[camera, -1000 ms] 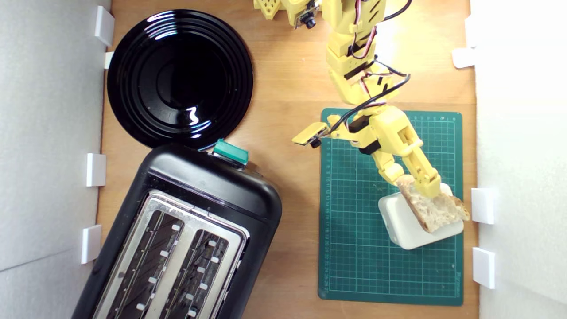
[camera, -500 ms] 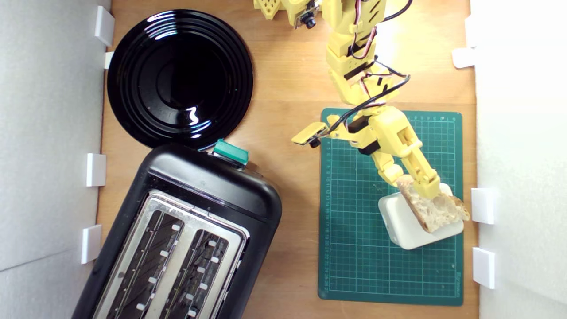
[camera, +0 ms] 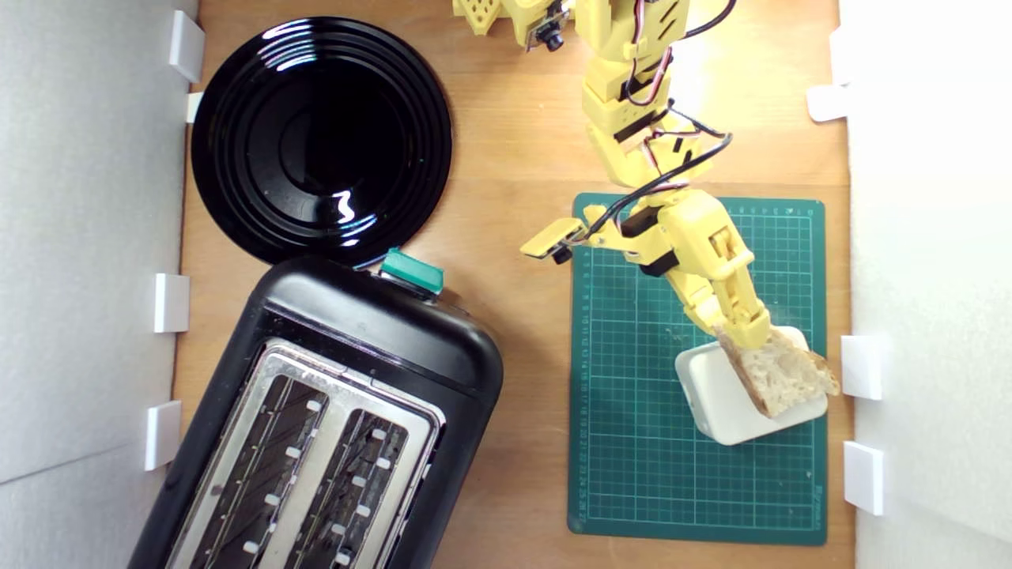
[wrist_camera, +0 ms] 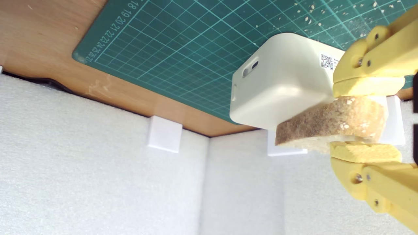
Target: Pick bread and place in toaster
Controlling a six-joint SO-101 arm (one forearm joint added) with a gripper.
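Gripper point(camera: 739, 330) is now clamping the bread point(camera: 783, 373) (jaws closing in since a second ago) atop the white block point(camera: 715, 403); grasp secured, lift toward the toaster point(camera: 332, 419) coming next.

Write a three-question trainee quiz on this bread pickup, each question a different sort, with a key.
1. True or false: the gripper has its pads on both faces of the bread.
2. Multiple choice: the bread rests on A) the plate, B) the white block, C) the toaster.
3. Fill in: in the exterior view, the toaster's two slots are ____.

Key:
1. True: the wrist view shows a pad on each face.
2. B: the block sits on the green mat.
3. Empty.
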